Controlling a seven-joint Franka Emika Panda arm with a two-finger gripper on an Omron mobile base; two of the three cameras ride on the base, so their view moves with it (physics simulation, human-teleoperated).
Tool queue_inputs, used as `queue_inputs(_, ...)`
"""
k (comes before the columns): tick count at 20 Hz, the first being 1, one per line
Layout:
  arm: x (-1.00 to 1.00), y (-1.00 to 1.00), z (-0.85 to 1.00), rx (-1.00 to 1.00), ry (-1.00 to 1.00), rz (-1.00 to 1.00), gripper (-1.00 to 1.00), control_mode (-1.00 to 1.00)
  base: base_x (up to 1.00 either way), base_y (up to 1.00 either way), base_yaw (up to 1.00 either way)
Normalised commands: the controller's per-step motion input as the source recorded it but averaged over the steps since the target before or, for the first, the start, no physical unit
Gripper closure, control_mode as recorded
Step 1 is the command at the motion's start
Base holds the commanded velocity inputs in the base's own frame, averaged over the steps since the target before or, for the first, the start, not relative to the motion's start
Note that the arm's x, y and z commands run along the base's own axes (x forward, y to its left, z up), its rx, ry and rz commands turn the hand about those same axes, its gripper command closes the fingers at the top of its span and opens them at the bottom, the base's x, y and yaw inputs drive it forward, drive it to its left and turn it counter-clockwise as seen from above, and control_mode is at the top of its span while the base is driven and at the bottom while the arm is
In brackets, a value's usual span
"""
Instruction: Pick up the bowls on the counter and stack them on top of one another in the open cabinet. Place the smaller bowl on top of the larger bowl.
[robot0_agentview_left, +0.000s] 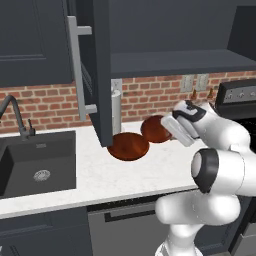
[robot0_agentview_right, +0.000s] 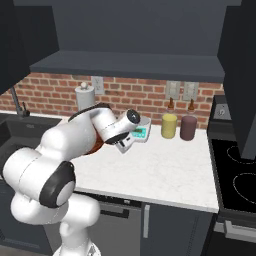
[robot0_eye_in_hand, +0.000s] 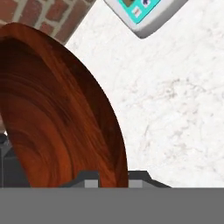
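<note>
Two glossy reddish-brown bowls show in the left base view. The wider, larger bowl (robot0_agentview_left: 128, 146) lies flat on the white counter (robot0_agentview_left: 100, 175), just below the open cabinet's door (robot0_agentview_left: 101, 75). The narrower, smaller bowl (robot0_agentview_left: 156, 128) is tilted up on edge behind it, and my gripper (robot0_agentview_left: 169, 126) is shut on its rim. In the hand view that bowl (robot0_eye_in_hand: 57, 109) fills the left side, its rim pinched between the fingertips of the gripper (robot0_eye_in_hand: 111, 177). A sliver of the bowl (robot0_agentview_right: 97, 146) peeks out behind my arm. The open cabinet's shelf (robot0_agentview_left: 175, 62) runs above.
A white kitchen scale (robot0_agentview_right: 140, 132) (robot0_eye_in_hand: 146, 15) sits just beyond the hand. A paper towel roll (robot0_agentview_left: 116, 112) stands by the brick wall. Yellow (robot0_agentview_right: 169, 126) and maroon (robot0_agentview_right: 188, 127) canisters stand to the right. The black sink (robot0_agentview_left: 37, 165) is at left, the stove (robot0_agentview_right: 235, 170) at right.
</note>
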Motion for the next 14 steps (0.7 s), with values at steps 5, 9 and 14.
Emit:
queue_inputs(5,0.00,0.77,0.04,0.04,0.00,0.00,1.00,-1.00,0.00,0.00,0.00)
queue_inputs(9,0.22,0.68,0.00,0.01,0.00,0.00,1.00,-1.00,0.00,0.00,0.00)
queue_inputs(14,0.39,0.37,-0.01,0.00,0.03,0.00,1.00,-1.00,0.00,0.00,0.00)
